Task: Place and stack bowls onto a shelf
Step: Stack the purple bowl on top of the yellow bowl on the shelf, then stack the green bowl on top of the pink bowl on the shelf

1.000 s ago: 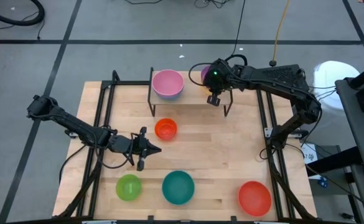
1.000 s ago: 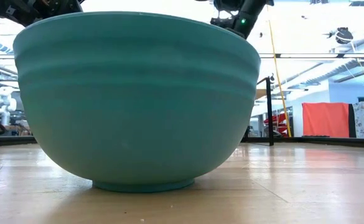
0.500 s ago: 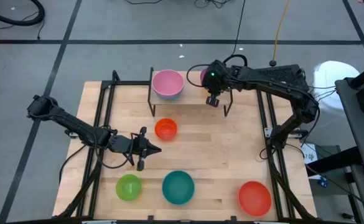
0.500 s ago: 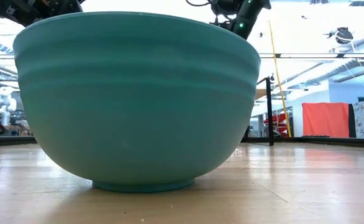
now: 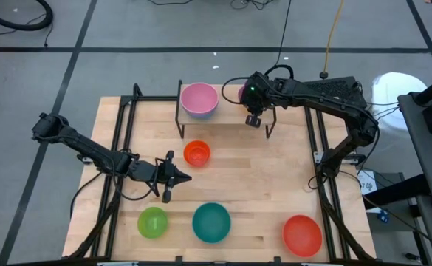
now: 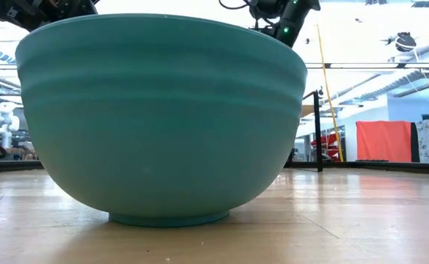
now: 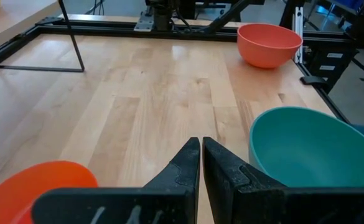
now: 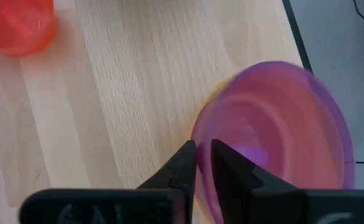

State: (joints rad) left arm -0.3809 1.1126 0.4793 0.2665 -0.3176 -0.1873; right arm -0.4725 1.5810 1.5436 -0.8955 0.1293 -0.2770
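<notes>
The pink bowl [image 5: 199, 100] stands on the left part of the shelf [image 5: 227, 112]. My right gripper [image 5: 252, 120] hovers over the shelf's right part, opening at the purple bowl [image 5: 241, 89], which the arm mostly hides from above. A yellowish edge [image 8: 210, 103] peeks out beneath that bowl. The orange bowl [image 5: 196, 153], green bowl [image 5: 153, 222], teal bowl [image 5: 211, 222] and red bowl [image 5: 302, 234] rest on the table. My left gripper [image 5: 186, 177] waits shut, well above the table between the orange and green bowls. A blue bowl shows beneath the pink bowl. My right gripper [image 8: 204, 149] straddles the purple bowl's rim [image 8: 199, 134] on the side toward the table's middle. One finger looks inside the bowl and one outside. It comes from above, pointing down. Whether the bowl stands on something or is lifted, I cannot tell.
The shelf's black wire legs [image 5: 180, 122] stand on the table's far half. Black frame rails [image 5: 120, 140] run along the table's left and right sides. The teal bowl [image 6: 163, 117] fills the low view. Bare wood lies between the orange bowl and the red bowl.
My right gripper has barely moved over the shelf, and the arm still hides most of the purple bowl. The left arm and the bowls on the table have stayed put.
</notes>
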